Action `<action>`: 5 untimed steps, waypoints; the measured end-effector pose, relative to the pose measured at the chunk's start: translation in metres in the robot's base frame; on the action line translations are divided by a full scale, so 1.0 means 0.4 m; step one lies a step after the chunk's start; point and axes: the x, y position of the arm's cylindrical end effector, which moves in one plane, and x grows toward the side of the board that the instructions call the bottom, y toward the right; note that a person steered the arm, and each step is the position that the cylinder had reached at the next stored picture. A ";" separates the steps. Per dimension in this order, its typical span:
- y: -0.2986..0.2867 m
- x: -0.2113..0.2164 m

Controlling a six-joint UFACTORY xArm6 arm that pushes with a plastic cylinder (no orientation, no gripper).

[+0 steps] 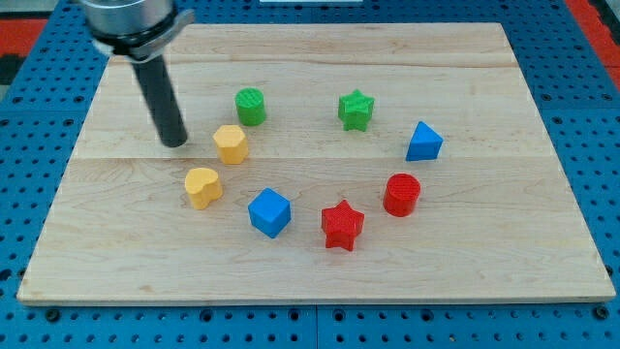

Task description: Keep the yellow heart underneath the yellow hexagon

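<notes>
The yellow hexagon point(231, 143) sits on the wooden board at the view's left of centre. The yellow heart point(202, 187) lies just below it and slightly to the left, a small gap apart. My tip point(174, 143) is in motion just over the board to the left of the yellow hexagon, a short gap away, and above the yellow heart. The dark rod rises from it toward the view's top left.
A green cylinder point(251, 106) stands above the hexagon. A green star point(356, 110), a blue triangular block point(423, 142), a red cylinder point(401, 194), a red star point(342, 225) and a blue cube point(269, 212) ring the centre. The board point(504, 242) lies on a blue pegboard.
</notes>
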 end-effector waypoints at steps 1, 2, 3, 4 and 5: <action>-0.048 0.110; -0.004 0.206; 0.018 0.206; 0.080 0.184; 0.139 0.167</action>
